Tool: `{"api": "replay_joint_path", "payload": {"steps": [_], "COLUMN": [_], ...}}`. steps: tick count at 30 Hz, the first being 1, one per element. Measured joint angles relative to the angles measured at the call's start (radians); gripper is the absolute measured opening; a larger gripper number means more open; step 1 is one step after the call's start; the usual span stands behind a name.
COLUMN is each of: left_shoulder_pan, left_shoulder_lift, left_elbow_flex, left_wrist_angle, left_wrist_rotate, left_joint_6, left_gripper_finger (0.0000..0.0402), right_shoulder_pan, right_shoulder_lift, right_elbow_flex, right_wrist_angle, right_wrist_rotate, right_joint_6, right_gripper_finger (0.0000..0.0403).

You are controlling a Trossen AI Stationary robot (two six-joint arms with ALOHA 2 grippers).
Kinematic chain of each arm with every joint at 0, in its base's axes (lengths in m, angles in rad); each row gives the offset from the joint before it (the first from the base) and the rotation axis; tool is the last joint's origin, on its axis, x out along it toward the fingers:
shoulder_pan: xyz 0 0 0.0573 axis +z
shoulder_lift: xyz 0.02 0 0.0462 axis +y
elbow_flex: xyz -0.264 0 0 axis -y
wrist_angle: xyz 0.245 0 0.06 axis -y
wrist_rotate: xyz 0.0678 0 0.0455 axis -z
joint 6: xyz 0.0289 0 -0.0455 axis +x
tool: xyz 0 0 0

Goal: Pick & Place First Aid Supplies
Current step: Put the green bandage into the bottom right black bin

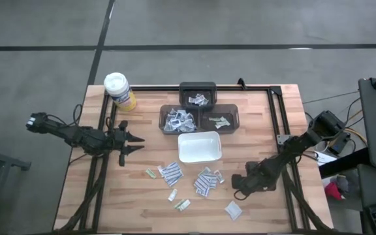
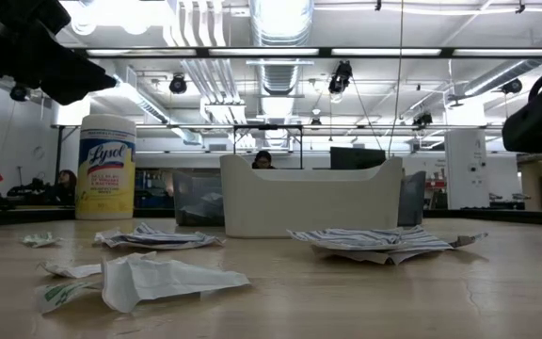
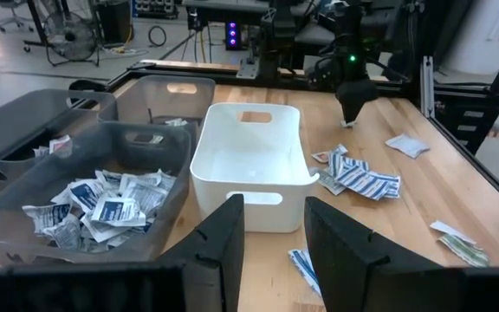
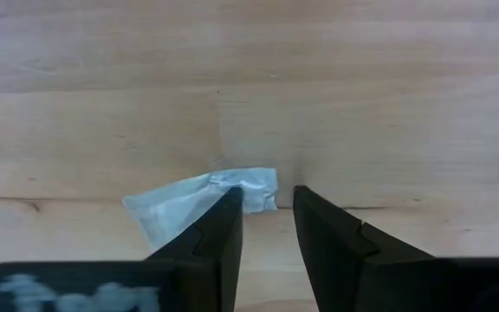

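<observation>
My right tool (image 4: 267,230) hangs low over the counter (image 1: 266,219) near its front right corner, fingers spread with a narrow gap between them and nothing held. A single pale, crumpled packet (image 4: 199,201) lies flat on the wood just past my fingertips and off to one side: one finger overlaps its near corner, and the packet's end reaches into the gap between the fingers. Its long axis runs across my line of reach, roughly crosswise to the fingers. I judge that the coming move turns on closing the fingers on the packet's end, already between them.

My left tool (image 1: 136,138) waits over the left half of the counter, fingers apart and empty, facing the white tray (image 1: 200,147); my right arm is clearly the nearer one to this packet.

Other packets (image 1: 204,183) lie scattered on the wood in front of the tray, and more fill the grey bins (image 1: 200,118) behind it. The yellow canister (image 2: 107,168) at the back left corner reads "Lysol"; the packets' print is too small to read.
</observation>
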Motion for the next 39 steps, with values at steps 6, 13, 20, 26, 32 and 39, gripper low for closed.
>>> {"api": "replay_joint_path", "payload": {"steps": [6,13,20,26,32,39], "left_shoulder_pan": [0.000,0.000,0.000,0.000,0.000,0.000], "left_shoulder_lift": [0.000,0.000,0.000,0.000,0.000,0.000], "left_elbow_flex": [0.000,0.000,0.000,0.000,0.000,0.000], "left_wrist_angle": [-0.001,-0.002,-0.002,-0.002,-0.002,0.000], "left_wrist_rotate": [0.000,0.000,0.000,0.000,0.000,0.000], "left_joint_6": [0.001,0.003,0.005,0.005,0.005,-0.004], "left_gripper_finger": [0.0117,0.0117,0.0117,0.0117,0.0117,0.0117], "right_shoulder_pan": [0.002,0.002,0.002,0.002,0.002,0.003], "right_shoulder_lift": [-0.017,-0.018,-0.019,-0.019,-0.035,-0.072], "right_elbow_flex": [0.024,0.023,0.023,0.023,0.024,0.145], "right_wrist_angle": [-0.071,-0.085,-0.094,-0.099,-0.137,-0.368], "right_wrist_rotate": [0.001,-0.003,-0.008,-0.009,-0.025,0.006], "right_joint_6": [-0.002,-0.016,-0.031,-0.057,-0.087,-0.206], "right_gripper_finger": [0.0087,0.0058,0.0030,0.0010,0.0008,0.0008]}}
